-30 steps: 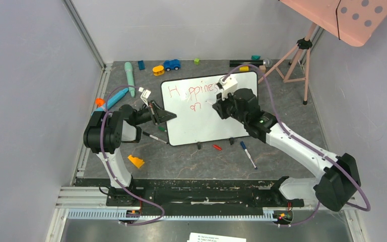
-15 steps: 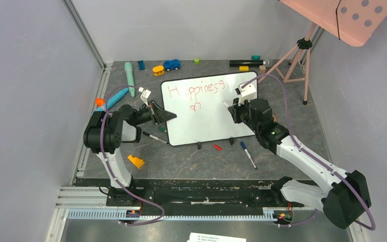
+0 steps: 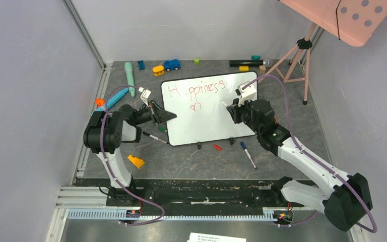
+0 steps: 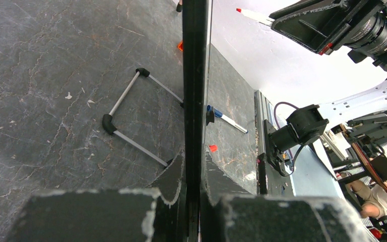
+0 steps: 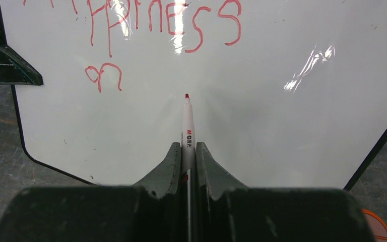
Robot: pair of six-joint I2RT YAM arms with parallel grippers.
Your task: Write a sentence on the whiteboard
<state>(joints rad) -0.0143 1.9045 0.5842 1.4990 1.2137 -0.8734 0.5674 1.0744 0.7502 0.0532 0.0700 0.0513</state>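
The whiteboard (image 3: 206, 121) stands tilted on the grey table, and my left gripper (image 3: 167, 117) is shut on its left rim. In the left wrist view the rim (image 4: 195, 75) runs edge-on between the left gripper's (image 4: 195, 161) fingers. The sentence (image 3: 196, 91) reads "Happiness" in red, with "on" (image 3: 195, 106) beneath it. My right gripper (image 3: 234, 108) hangs over the board's right half, shut on a red marker (image 5: 187, 126). The marker tip points at bare board below the last "s" (image 5: 229, 20). Seen from the left wrist, the tip (image 4: 239, 10) is a short way off the surface.
A blue-capped marker (image 3: 247, 154) and a red cap (image 3: 216, 147) lie in front of the board, and a black marker (image 3: 153, 137) lies at its left corner. A yellow wedge (image 3: 136, 161) sits near the left arm. Toys line the back; a tripod (image 3: 297, 55) stands at back right.
My right gripper has moved right with the marker, off the end of "Happiness", whose last letters now show. In the last half second it barely shifted. The left arm stayed still.
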